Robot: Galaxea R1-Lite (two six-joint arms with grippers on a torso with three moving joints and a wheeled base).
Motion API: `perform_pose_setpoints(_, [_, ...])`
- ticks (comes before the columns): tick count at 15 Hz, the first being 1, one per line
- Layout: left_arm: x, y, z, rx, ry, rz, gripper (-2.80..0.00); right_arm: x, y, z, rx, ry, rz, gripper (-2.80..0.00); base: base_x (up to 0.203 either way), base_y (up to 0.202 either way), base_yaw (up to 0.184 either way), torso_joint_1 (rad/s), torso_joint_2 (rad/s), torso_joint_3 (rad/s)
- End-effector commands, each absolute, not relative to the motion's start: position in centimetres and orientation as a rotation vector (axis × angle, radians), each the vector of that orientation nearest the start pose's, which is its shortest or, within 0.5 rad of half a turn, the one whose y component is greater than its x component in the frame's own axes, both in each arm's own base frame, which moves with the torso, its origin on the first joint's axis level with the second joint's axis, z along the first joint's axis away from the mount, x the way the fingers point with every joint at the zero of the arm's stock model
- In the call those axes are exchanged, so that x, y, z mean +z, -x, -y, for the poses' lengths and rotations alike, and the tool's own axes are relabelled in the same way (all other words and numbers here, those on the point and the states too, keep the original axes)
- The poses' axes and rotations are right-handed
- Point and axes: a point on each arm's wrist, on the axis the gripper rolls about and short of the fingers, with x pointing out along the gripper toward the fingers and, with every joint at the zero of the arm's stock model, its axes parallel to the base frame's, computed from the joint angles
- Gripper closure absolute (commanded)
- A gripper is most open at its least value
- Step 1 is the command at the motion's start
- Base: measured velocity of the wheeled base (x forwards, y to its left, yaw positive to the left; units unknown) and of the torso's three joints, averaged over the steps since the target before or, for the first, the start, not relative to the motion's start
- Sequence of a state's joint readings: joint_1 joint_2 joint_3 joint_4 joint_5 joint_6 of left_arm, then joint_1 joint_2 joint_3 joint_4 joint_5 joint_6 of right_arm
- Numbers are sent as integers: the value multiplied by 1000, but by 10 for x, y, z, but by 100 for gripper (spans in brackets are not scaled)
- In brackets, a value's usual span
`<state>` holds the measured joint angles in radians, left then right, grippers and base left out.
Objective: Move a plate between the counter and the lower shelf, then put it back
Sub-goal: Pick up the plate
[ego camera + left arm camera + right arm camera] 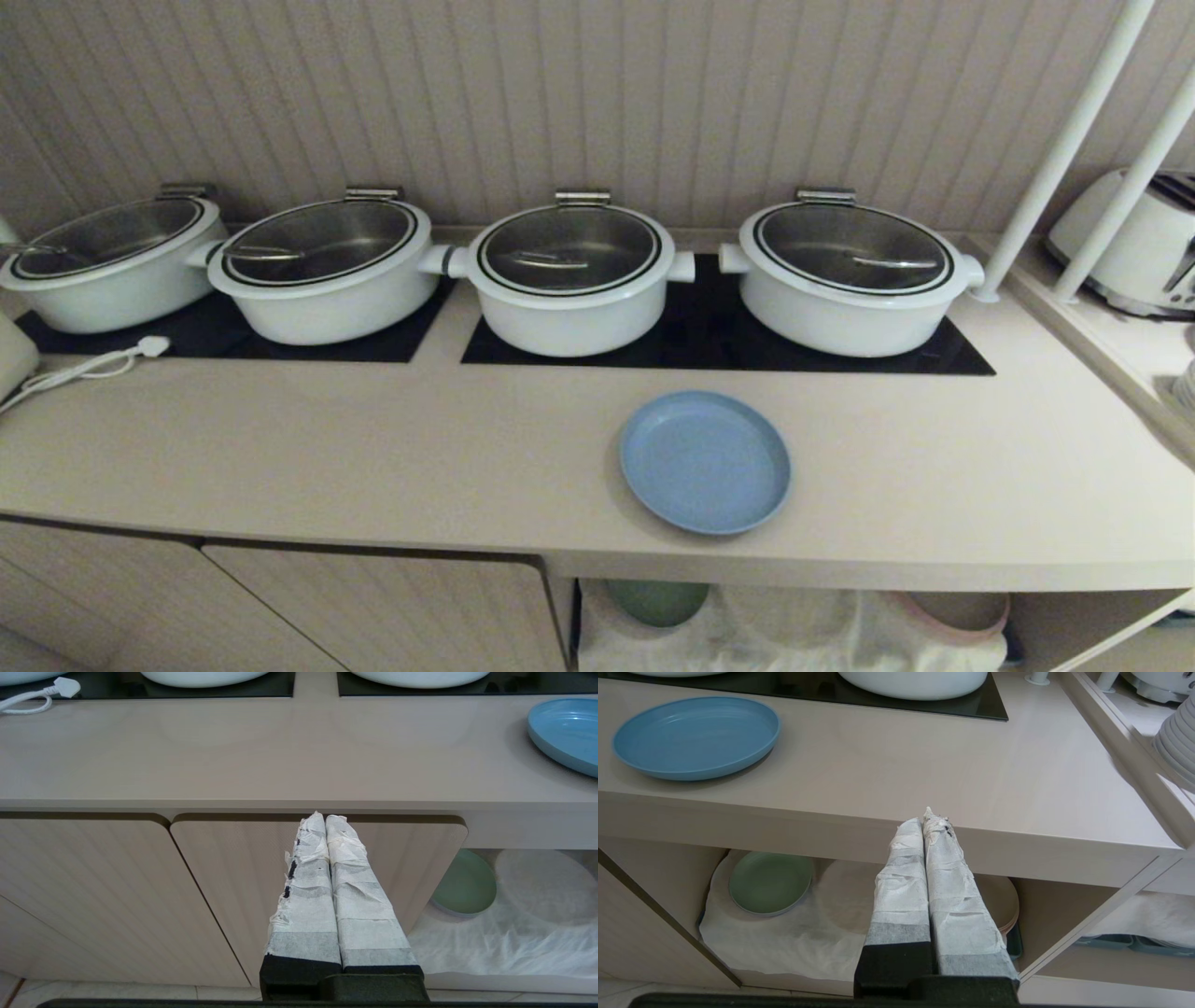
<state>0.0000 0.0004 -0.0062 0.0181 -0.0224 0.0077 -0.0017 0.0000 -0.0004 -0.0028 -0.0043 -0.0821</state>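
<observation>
Left gripper [325, 820] and right gripper [923, 823] both pinched closed, empty, parked higher than the counter [373, 467] top, just in front of its front edge. Plate [705, 462] sits lower centre of head view, near that edge; bare worktop either side. Lower shelf [784, 947] open-fronted underneath.

The counter [373, 448] lies bare across the left and centre of the head view, and to the right of the plate [705, 462]. Four pots [569, 280] line the upper half, walling off the back. Two white poles [1074, 140] bar the upper right. At the bottom, the shelf [1064, 905] mouth is open, with a green plate [768, 882] inside at left.
</observation>
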Motion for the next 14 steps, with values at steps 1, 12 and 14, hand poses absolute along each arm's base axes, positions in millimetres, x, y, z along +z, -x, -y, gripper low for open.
perform_pose_setpoints(1, [75, 23, 1, -23, -8, -12, 0, 76, 23, 0, -6, 83, 3, 0, 0, 0, 0, 0, 0, 0])
perform_pose_setpoints(12, [75, 23, 1, -23, -8, -12, 0, 110, 27, 0, 7, 103, 30, 0, 0, 0, 0, 0, 0, 0])
perform_pose_setpoints(14, [75, 23, 1, -23, -8, -12, 0, 128, 23, 0, 12, 103, 12, 0, 0, 0, 0, 0, 0, 0])
